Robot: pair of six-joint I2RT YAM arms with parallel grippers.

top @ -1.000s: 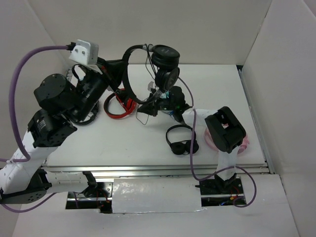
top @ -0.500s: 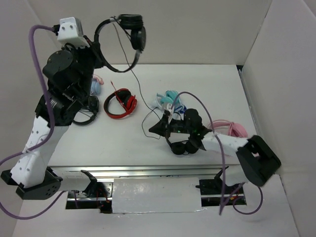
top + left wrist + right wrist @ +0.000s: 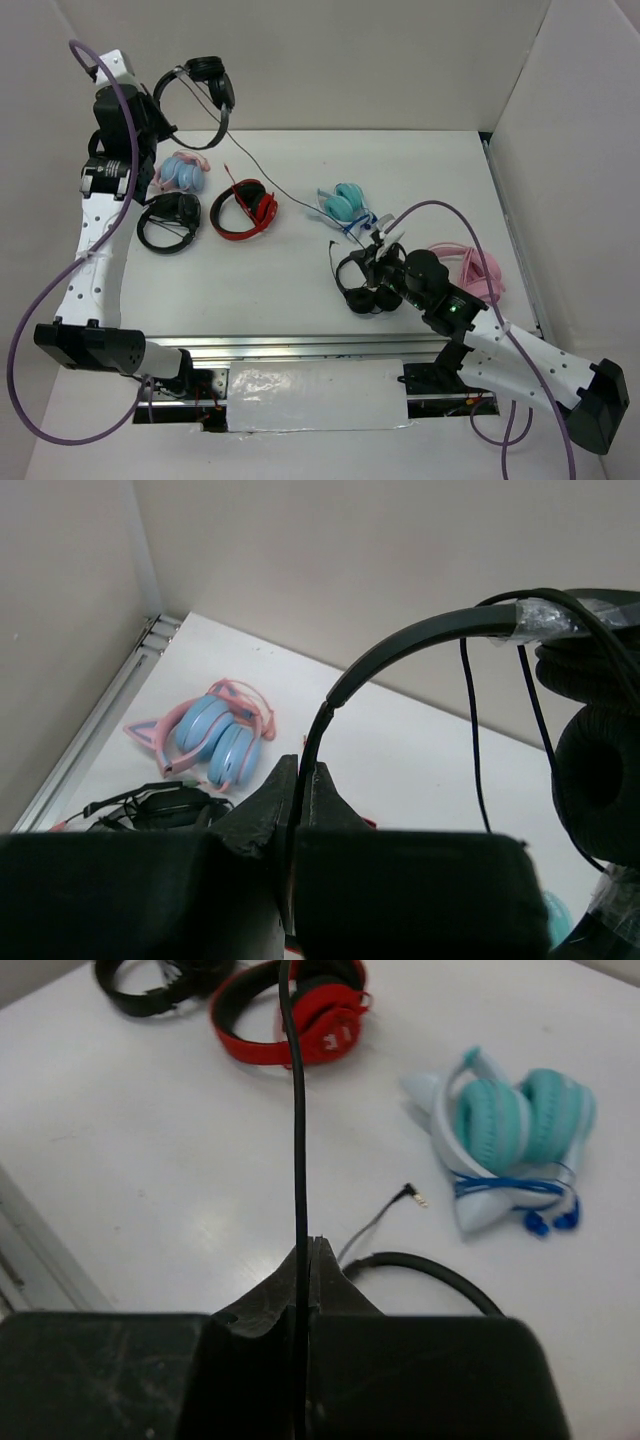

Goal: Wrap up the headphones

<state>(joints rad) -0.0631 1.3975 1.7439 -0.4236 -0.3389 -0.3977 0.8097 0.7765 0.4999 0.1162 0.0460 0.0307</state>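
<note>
The slim black headphones (image 3: 192,82) hang in the air at the back left. My left gripper (image 3: 152,118) is shut on their thin headband (image 3: 420,640); the fingertips (image 3: 322,780) pinch it. Both round earcups show at the right. Their long thin cable (image 3: 275,178) runs taut and straight across the table to my right gripper (image 3: 362,258). The right gripper (image 3: 305,1245) is shut on the cable (image 3: 297,1110), well above the table. A jack plug (image 3: 415,1197) on a thin lead lies just beyond its fingertips.
A black pair with fat earcups (image 3: 370,292) lies under my right gripper. Red headphones (image 3: 245,210), a teal pair (image 3: 345,203), a pink-and-blue cat-ear pair (image 3: 180,172), a black mic headset (image 3: 168,220) and a pink pair (image 3: 478,268) lie on the table. White walls enclose three sides.
My left arm has swung down and to the left with the headphones. My right arm has risen a little and drawn towards the near edge, and the cable now runs straight.
</note>
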